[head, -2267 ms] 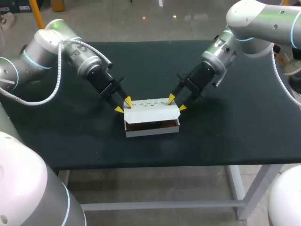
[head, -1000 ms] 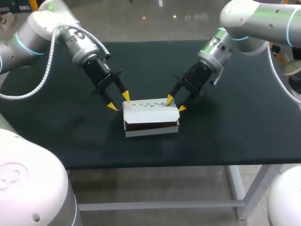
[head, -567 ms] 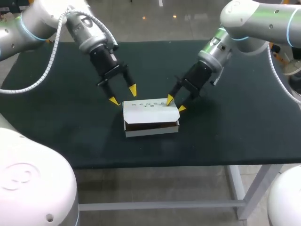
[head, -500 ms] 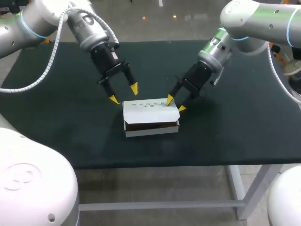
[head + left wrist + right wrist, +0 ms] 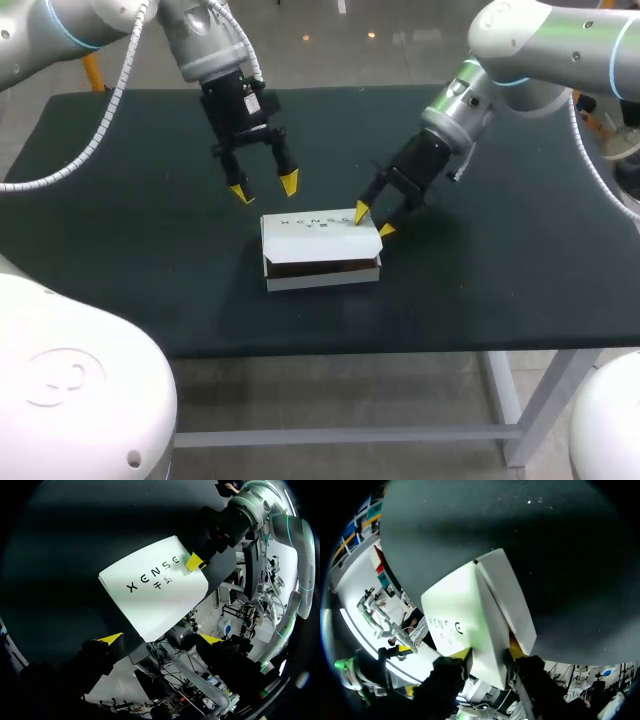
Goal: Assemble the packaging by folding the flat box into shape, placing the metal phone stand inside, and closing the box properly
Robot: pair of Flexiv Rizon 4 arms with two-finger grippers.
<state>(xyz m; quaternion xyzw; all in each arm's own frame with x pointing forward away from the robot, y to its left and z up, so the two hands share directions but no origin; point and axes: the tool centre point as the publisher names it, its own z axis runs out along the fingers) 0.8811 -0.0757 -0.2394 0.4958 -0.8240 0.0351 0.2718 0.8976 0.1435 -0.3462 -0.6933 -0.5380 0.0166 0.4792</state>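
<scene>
A white box (image 5: 320, 240) lies at the table's middle, its lid lowered but a dark gap still showing along its front. What is inside the gap I cannot make out. My right gripper (image 5: 374, 221) is shut on the box's right end; in the right wrist view the white box (image 5: 480, 615) runs out from between its fingertips, my right gripper (image 5: 488, 652) pinching it from both sides. My left gripper (image 5: 263, 188) hangs open above and behind the box's left end, clear of it. From the left wrist, the box (image 5: 155, 587) lies ahead of my open left gripper (image 5: 161, 639).
The dark green table (image 5: 120, 250) is bare around the box. My left arm comes down steeply from the back left, my right arm from the back right. The table's front edge is a short way in front of the box.
My left gripper has let go of the box's left end, risen up and back, and opened wide. The right gripper and the box have stayed put.
</scene>
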